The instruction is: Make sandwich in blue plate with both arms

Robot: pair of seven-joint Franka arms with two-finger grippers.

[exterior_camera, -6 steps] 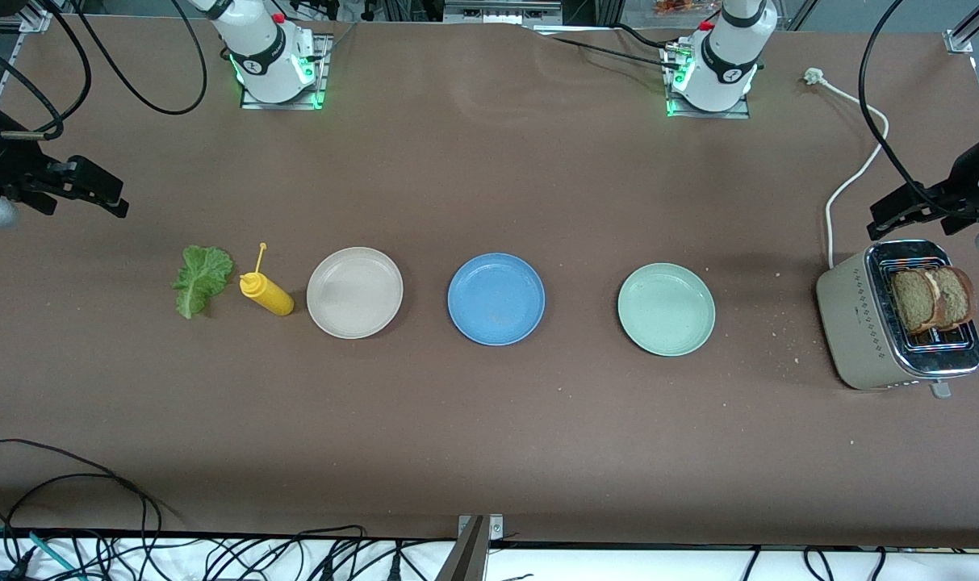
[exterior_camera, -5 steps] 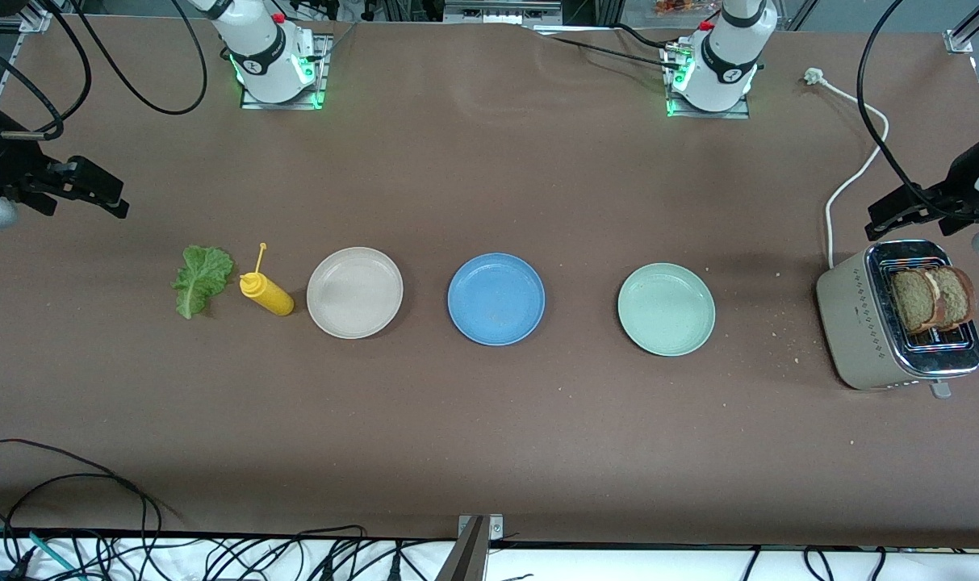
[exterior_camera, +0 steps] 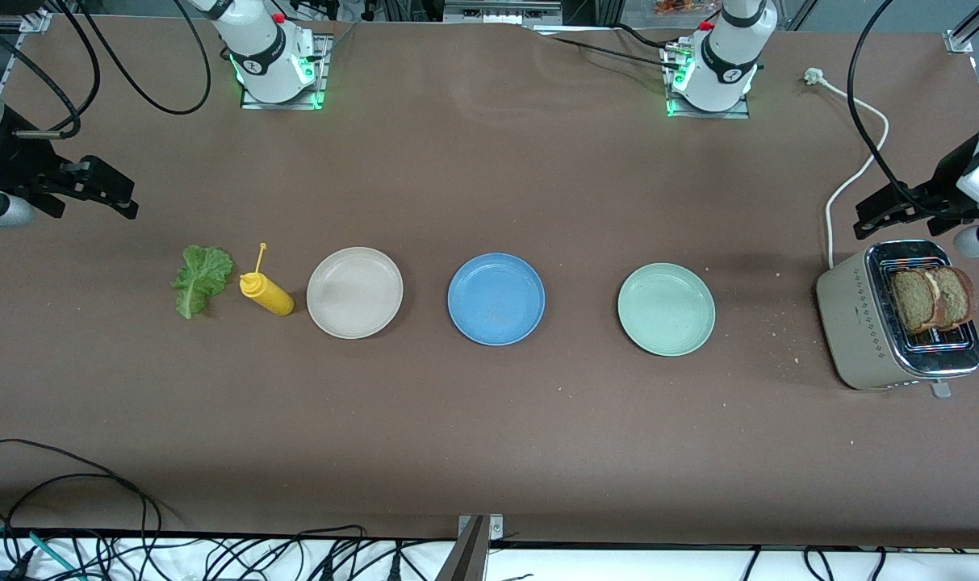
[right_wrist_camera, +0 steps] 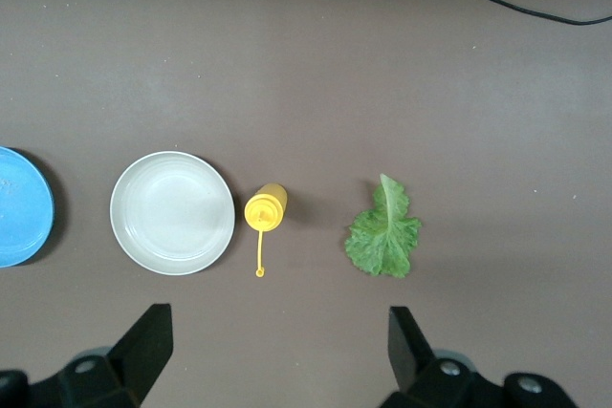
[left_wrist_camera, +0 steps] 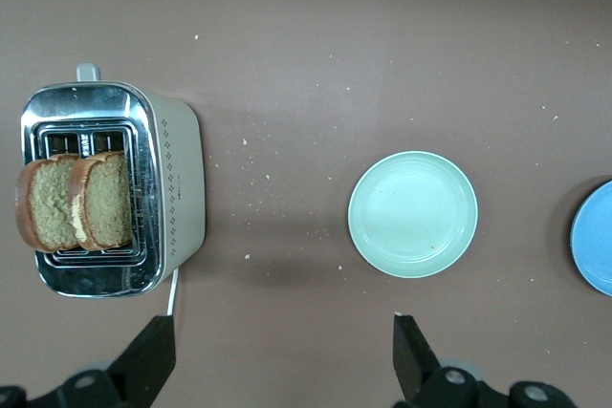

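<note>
The blue plate (exterior_camera: 495,298) has no food yet — both the left gripper (left_wrist_camera: 279,351) and right gripper (right_wrist_camera: 277,346) hang wide open, so I think the left must grab toast (exterior_camera: 933,300) from the toaster (exterior_camera: 868,323) next.

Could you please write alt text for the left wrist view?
Two brown bread slices stand in a beige toaster on a brown table. A pale green plate lies nearby, a blue plate at the edge; the open left gripper hangs above.

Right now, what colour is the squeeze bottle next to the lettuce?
Yellow. The squeeze bottle and its thin nozzle are yellow all over, clearest in the front view.
</note>
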